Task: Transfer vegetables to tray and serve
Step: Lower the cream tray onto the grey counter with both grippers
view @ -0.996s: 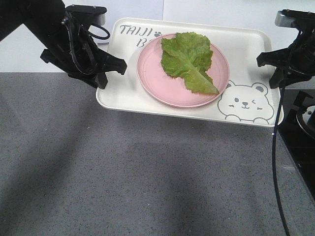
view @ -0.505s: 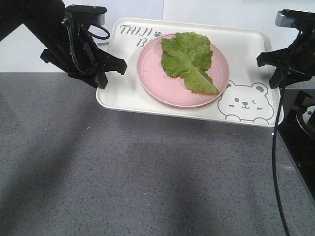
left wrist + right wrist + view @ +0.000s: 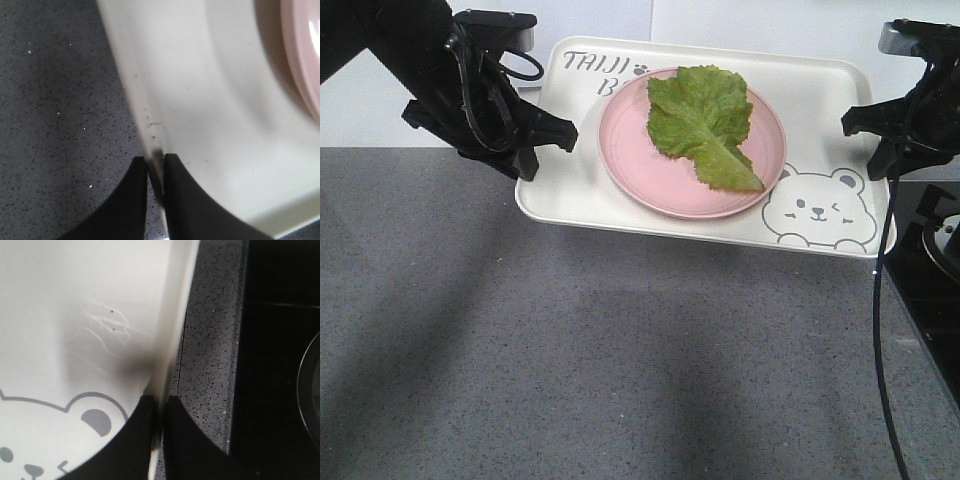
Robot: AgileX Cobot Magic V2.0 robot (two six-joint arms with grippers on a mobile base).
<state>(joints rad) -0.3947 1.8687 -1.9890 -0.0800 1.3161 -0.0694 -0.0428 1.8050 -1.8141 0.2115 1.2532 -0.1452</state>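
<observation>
Front-facing view: a cream-white rectangular tray with rounded corners is held up above a dark grey speckled worktop, near the worktop's far edge, and casts a soft shadow on the surface beneath it. Grey lettering sits at the tray's far left corner and a cartoon bear face at its near right corner. A round pink plate rests in the middle of the tray. One bright green, crinkly lettuce leaf lies on the plate, its broad end toward the far rim of the plate and its pointed end toward the bear. The black left gripper meets the tray's left edge; the black right gripper meets its right edge. A black cable hangs down from the right arm. A black stove surface lies along the worktop's right edge.

Left wrist view: the left gripper is pinched narrow on the tray's raised rim, one black finger outside the rim and the other inside. The tray floor fills the right side of the picture, with the plate's pink edge at the upper right. Speckled worktop shows to the left.

Right wrist view: the right gripper is likewise closed tight on the tray's right rim, a finger on each side. The bear's ear and eye are printed on the tray floor at lower left. Grey worktop and the black stove lie to the right.
</observation>
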